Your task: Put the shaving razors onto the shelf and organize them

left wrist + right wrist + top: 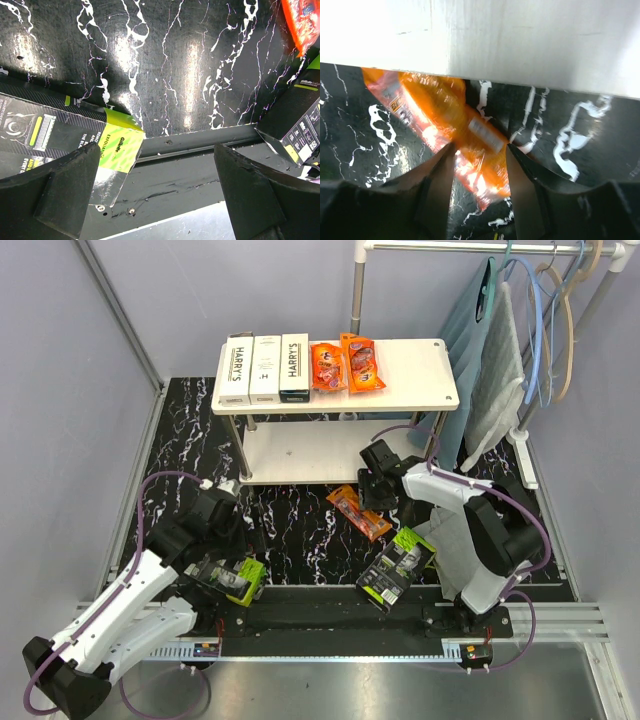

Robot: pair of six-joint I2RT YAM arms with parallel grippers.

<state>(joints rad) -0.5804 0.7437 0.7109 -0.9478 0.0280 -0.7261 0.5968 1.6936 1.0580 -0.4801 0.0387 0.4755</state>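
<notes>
Three white HARRY'S boxes (264, 367) and two orange packs (346, 365) lie on the shelf's top board (420, 370). A third orange pack (360, 512) lies on the black marbled floor in front of the shelf. My right gripper (372, 495) is partly closed just above it, and in the right wrist view the fingers (440, 175) straddle this pack (445, 107). One black-and-lime blister pack (236, 580) lies at the front left and shows beside the left finger in the left wrist view (65, 132). My left gripper (155, 200) is open and empty over it. A second blister pack (397, 567) lies front centre.
The shelf's lower board (300, 452) is bare and its edge fills the top of the right wrist view (480, 40). A clothes rail with hangers and grey-blue cloths (500, 360) stands at the back right. A grey cloth (448, 540) lies under the right arm. A metal rail (330, 625) runs along the front edge.
</notes>
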